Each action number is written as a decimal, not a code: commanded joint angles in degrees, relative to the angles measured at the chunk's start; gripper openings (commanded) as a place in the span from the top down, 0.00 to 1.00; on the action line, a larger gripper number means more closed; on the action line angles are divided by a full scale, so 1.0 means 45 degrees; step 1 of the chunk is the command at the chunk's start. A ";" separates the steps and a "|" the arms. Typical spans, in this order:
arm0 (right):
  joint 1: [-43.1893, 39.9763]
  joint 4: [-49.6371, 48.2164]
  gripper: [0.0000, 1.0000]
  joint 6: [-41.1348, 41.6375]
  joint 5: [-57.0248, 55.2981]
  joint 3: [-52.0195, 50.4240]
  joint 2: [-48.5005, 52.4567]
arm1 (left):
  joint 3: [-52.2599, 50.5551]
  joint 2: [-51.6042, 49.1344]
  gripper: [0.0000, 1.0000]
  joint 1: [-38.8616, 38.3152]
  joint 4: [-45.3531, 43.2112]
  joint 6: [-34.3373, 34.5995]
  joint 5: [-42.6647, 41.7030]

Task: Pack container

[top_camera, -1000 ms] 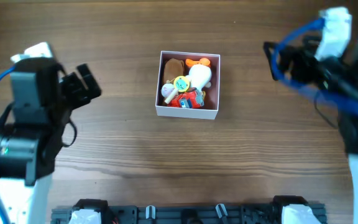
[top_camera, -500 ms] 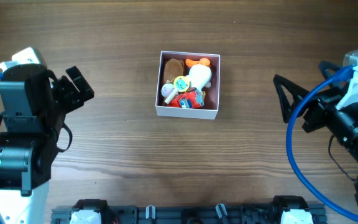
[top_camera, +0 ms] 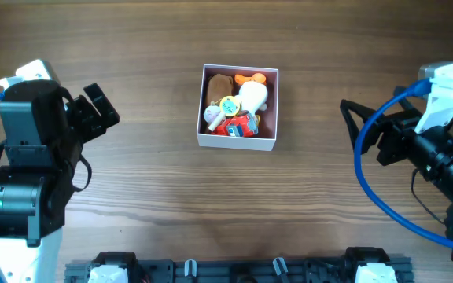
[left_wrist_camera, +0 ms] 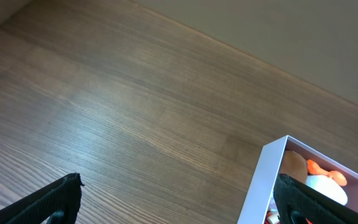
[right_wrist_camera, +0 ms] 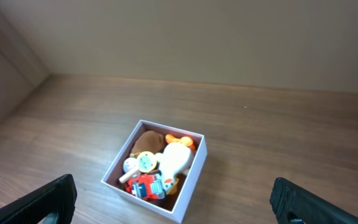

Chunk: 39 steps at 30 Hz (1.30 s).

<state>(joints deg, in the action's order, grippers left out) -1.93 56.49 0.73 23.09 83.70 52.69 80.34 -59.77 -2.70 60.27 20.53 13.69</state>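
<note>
The container (top_camera: pixel 237 142) is a square white-walled box with a pink inside at the table's middle. It holds several toys: a white duck (top_camera: pixel 252 98), a red truck (top_camera: pixel 237 126), a brown piece and a round yellow piece. It also shows in the right wrist view (right_wrist_camera: pixel 191 171) and at the lower right of the left wrist view (left_wrist_camera: pixel 263 186). My left gripper (top_camera: pixel 101 104) is open and empty, well left of the box. My right gripper (top_camera: pixel 352 126) is open and empty, well right of it.
The wooden table (top_camera: pixel 163 189) surrounds the box. A dark rail with mounts (top_camera: pixel 234 271) runs along the front edge. A wall rises beyond the far edge in the right wrist view (right_wrist_camera: pixel 197 37).
My right arm swung from the far right corner down toward the middle right, its open fingers now pointing at the box. My left arm shifted slightly left and then held still.
</note>
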 commanded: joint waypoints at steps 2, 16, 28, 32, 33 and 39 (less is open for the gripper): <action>0.0083 -0.1098 0.00 -0.1428 -0.0597 -0.0816 -0.0947 | 0.0175 -0.0005 0.00 0.0083 0.0010 0.0214 0.0165; -0.0340 -0.4090 0.00 -0.2448 -0.1175 -0.9734 -0.7572 | 0.0175 -0.0005 0.00 0.0083 0.0010 0.0214 0.0165; -0.0340 -0.6003 0.00 -0.2453 -0.1132 -1.4566 -1.0292 | 0.0175 -0.0005 0.00 0.0083 0.0010 0.0214 0.0165; -0.0340 -0.6028 0.00 -0.2453 -0.1132 -1.5232 -1.0826 | 0.0175 -0.0005 0.00 0.0078 0.0010 0.0214 0.0165; -0.0340 -0.6033 0.00 -0.2453 -0.1132 -1.5426 -1.1040 | 0.0175 -0.0005 0.00 0.0083 0.0010 0.0214 0.0165; -0.0340 -0.6067 0.00 -0.2453 -0.1127 -1.6140 -1.1667 | 0.0175 -0.0005 0.00 0.0083 0.0010 0.0209 0.0165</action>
<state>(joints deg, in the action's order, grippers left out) -3.22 29.52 -9.78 18.79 12.60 1.50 80.36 -59.79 -2.70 60.42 20.53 13.72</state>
